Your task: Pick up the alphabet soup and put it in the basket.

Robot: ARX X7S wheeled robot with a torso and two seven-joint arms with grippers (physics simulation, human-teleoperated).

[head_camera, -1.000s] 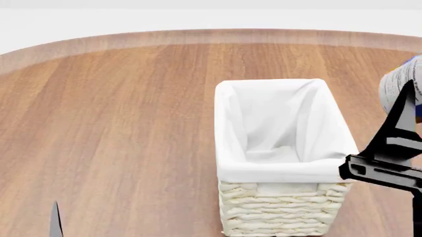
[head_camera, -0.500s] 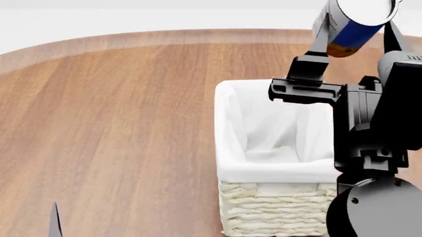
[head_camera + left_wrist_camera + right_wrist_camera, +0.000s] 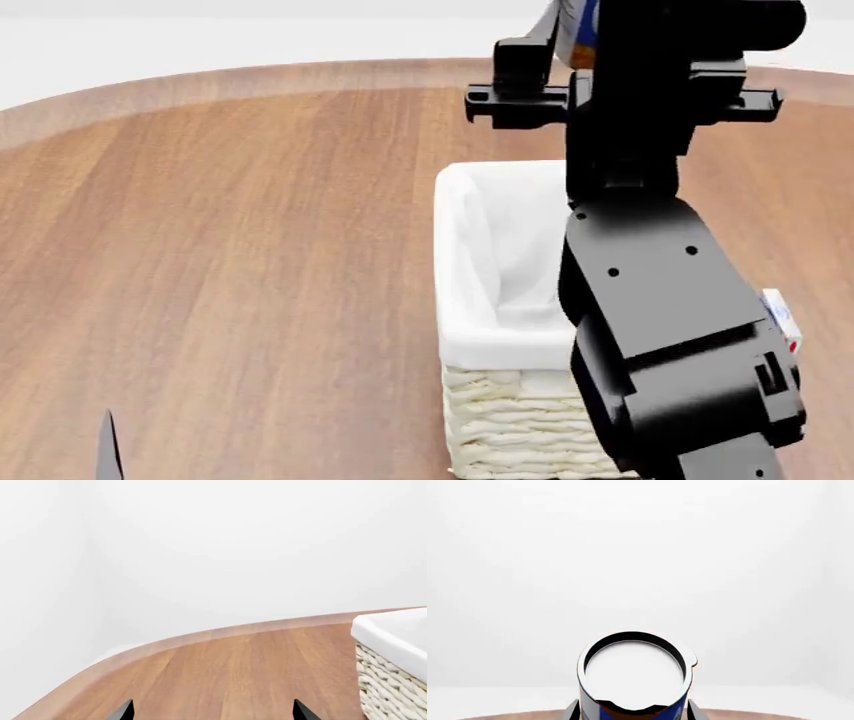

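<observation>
The alphabet soup can, blue-labelled with a white top, sits between the fingers of my right gripper, which is shut on it. In the head view only a sliver of the can shows at the top edge, held high above the far end of the cream wicker basket. My black right arm hides most of the basket's right side. My left gripper is open and empty, low over the table left of the basket. One of its fingertips shows at the head view's bottom left.
The round wooden table stretches left of the basket and ends in a curved far edge. A small white, red and blue box peeks out from behind my right arm, to the right of the basket.
My right arm has swung left and up with the can, from the basket's right side to above its far end. It now covers much of the basket. The left arm has not moved.
</observation>
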